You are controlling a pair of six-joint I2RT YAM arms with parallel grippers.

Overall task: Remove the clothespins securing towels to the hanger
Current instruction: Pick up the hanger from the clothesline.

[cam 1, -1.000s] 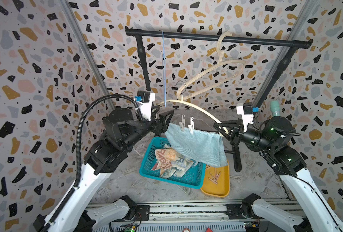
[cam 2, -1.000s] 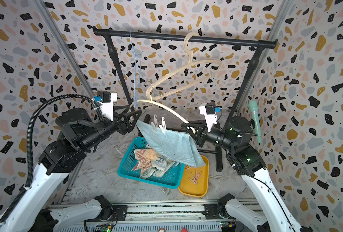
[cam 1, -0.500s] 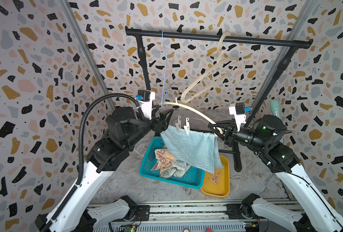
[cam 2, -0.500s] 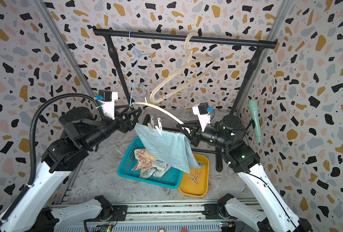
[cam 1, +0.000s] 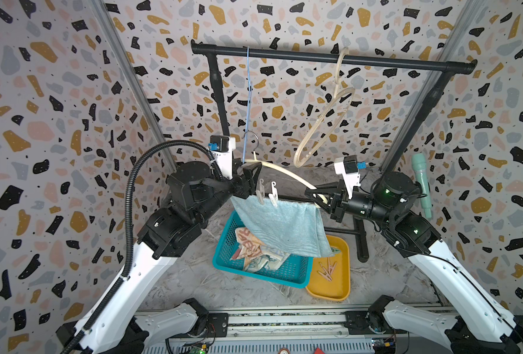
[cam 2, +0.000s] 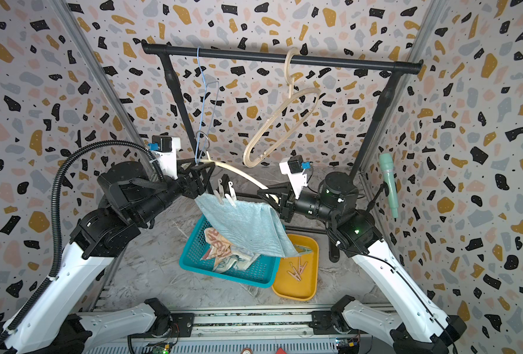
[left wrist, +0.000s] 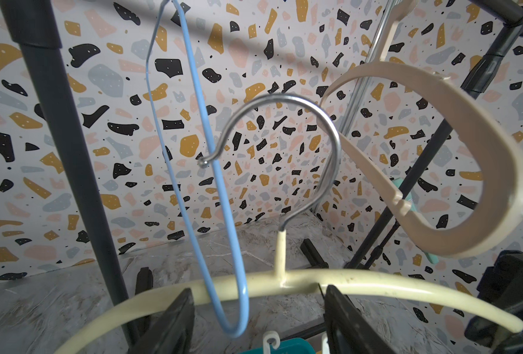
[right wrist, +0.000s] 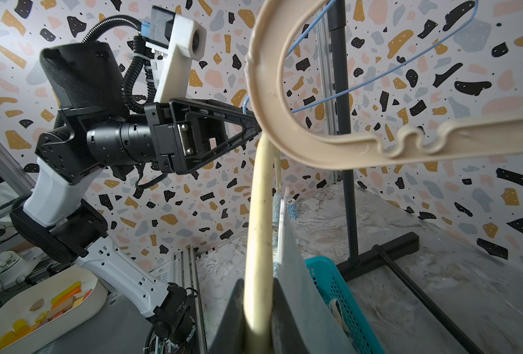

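A cream hanger with a metal hook is off the rail, held level between my arms. My right gripper is shut on one arm of the hanger. My left gripper is open by the hook's base, and the hanger arm crosses in front of its fingers. A light-blue towel hangs from the hanger. Two white clothespins stand upright on its top edge beside the left gripper. Both top views show them. Two more towels lie in the basket.
A teal basket and a yellow tray holding several loose clothespins sit below. On the black rail hang a blue wire hanger, its lower end in front of the cream arm, and a beige plastic hanger. The stand's foot is at the right.
My right arm has moved left, carrying the hanger, towel and pins toward the left gripper. The beige hanger has swung. The left jaws have narrowed slightly.
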